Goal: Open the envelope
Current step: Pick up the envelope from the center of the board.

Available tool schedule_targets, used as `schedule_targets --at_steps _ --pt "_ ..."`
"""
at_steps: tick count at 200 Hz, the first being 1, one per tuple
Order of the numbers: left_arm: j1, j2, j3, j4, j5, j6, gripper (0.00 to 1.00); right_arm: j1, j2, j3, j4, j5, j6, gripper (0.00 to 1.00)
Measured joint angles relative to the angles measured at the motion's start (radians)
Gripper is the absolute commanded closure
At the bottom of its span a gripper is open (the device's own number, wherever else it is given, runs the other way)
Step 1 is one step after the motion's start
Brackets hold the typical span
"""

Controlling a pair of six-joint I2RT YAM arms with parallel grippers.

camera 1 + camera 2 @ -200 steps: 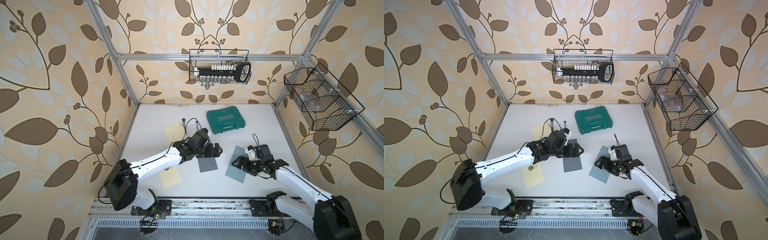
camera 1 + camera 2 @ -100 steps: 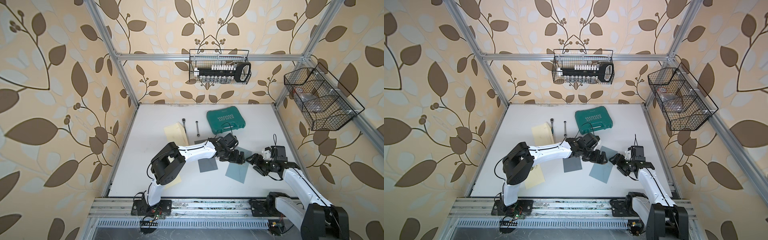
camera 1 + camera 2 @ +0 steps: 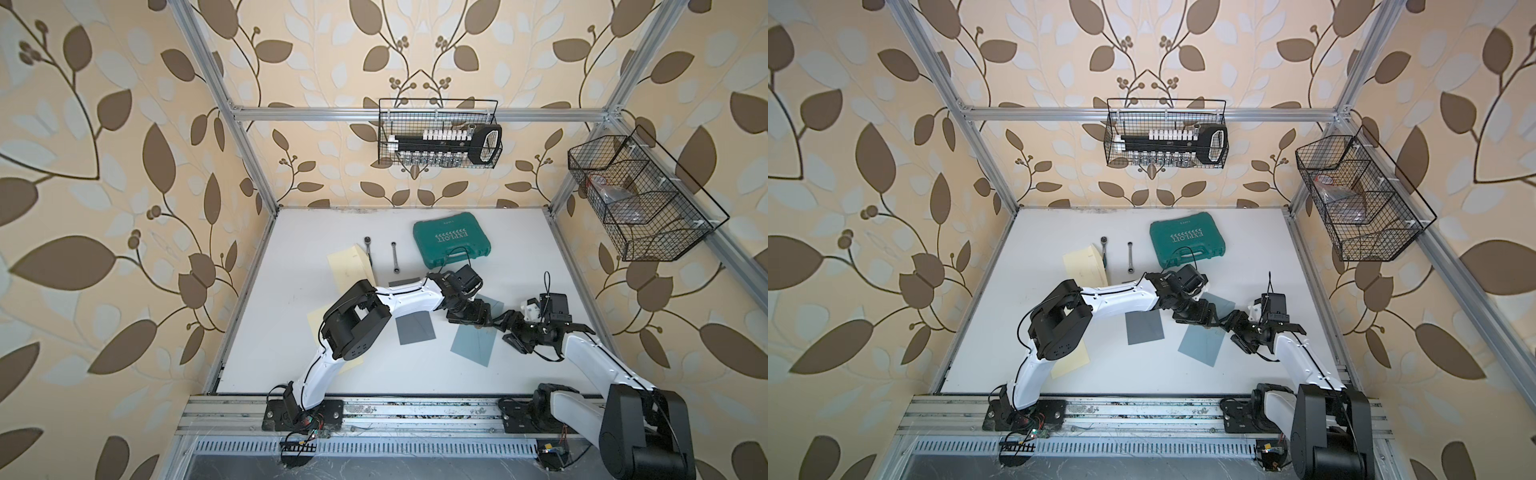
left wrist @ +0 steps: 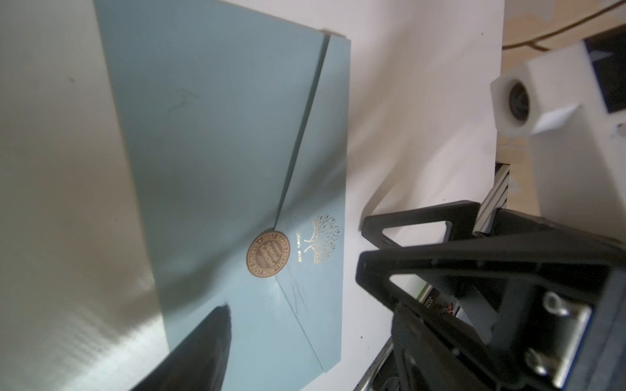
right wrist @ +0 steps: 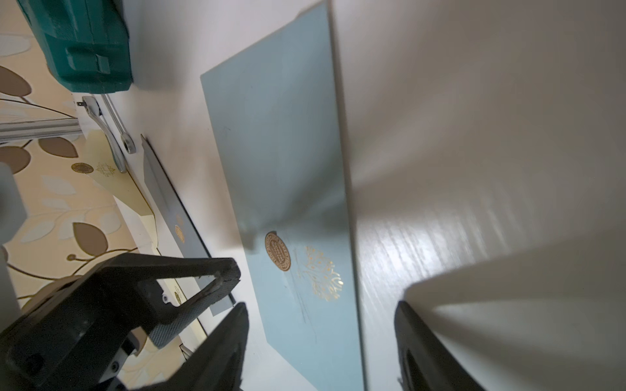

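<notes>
Our flat blue paper envelope (image 3: 473, 345), just right of the white table's (image 3: 291, 270) middle, is unopened (round gold sticker (image 4: 267, 254) on), and our left gripper (image 3: 478, 319) and right gripper (image 5: 320, 342) are open, empty.

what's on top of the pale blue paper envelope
A round bronze seal sticker sits over the flap tip of the pale blue paper envelope, with a gold tree emblem printed beside it. The flap is shut, so the inside is hidden.

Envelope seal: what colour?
Seal: bronze-brown with gold lettering and rim. Clearest in the left wrist view.
</notes>
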Motion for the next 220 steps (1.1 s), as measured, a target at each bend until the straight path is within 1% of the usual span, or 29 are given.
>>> schedule_targets --at_steps 24,81,111,147,185,220 --pt "0.003 0.034 0.042 -0.011 0.018 0.0 0.25 -0.009 0.0 -0.005 0.014 0.011 0.01 0.35" --pt "0.013 0.062 0.055 -0.031 0.026 0.0 0.29 -0.021 0.034 -0.028 0.099 -0.027 0.044 0.39" --pt "0.013 0.059 0.02 0.013 0.032 -0.008 0.32 -0.024 0.061 -0.04 0.16 -0.064 0.051 0.42" --pt "0.014 0.052 -0.013 0.06 0.039 -0.02 0.4 -0.039 0.072 -0.072 0.24 -0.107 0.075 0.45" --pt "0.014 0.043 -0.037 0.087 0.038 -0.03 0.42 -0.047 0.066 -0.098 0.289 -0.14 0.096 0.46" --pt "0.014 0.033 -0.057 0.104 0.036 -0.031 0.43 -0.048 0.009 -0.13 0.298 -0.156 0.114 0.52"
